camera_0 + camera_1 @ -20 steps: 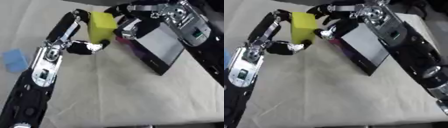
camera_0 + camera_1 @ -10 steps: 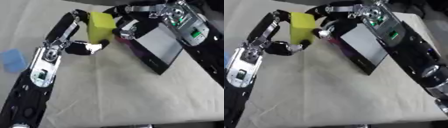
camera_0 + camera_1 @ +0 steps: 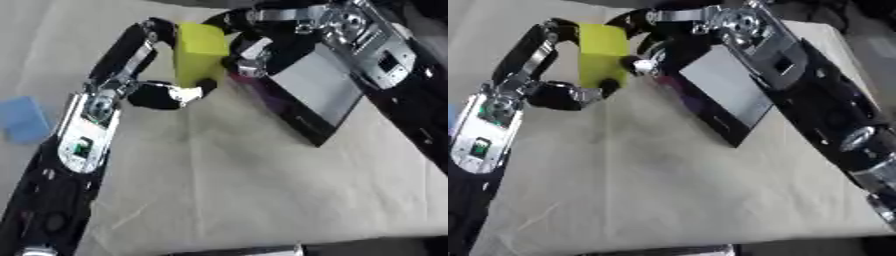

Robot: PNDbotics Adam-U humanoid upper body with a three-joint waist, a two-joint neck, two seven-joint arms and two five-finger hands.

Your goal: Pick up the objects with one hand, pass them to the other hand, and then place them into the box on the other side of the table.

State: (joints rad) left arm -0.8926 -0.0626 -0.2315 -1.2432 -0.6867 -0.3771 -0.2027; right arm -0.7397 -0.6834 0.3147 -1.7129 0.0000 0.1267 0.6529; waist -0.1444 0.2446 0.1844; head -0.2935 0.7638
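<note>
**Handover in progress, placement not yet done**

Yellow block (image 3: pixel 199 57) is off the worktop (image 3: pixel 245 190), held up in the upper centre of the frame. Left hand (image 3: pixel 166 92) grasps it: fingers run up over the block's upper left edge, thumb curls under its lower right corner. So the pick-up step looks done.

Right hand (image 3: pixel 662 37) comes in from the upper right and sits right against the block's right side, fingers open, reaching behind its upper right edge. It looks like it is touching the block, but I cannot tell whether it has taken a real hold or is only closing in. Both hands meet on the block, so I judge this as mid-pass, left to right.

Dark box (image 3: pixel 311 100) sits just right of the block, upper right of the frame, tilted, with a pale grey face showing and a purple tint along its lower edge. Its opening is not clearly visible from here, partly covered by the right arm.

A blue block lies at the left edge of the left eye view, well apart from the hands, untouched. Probably another object to be moved.

Left to do: left hand lets go, right hand carries the block to the box and drops it in; then likely the blue block.
</note>
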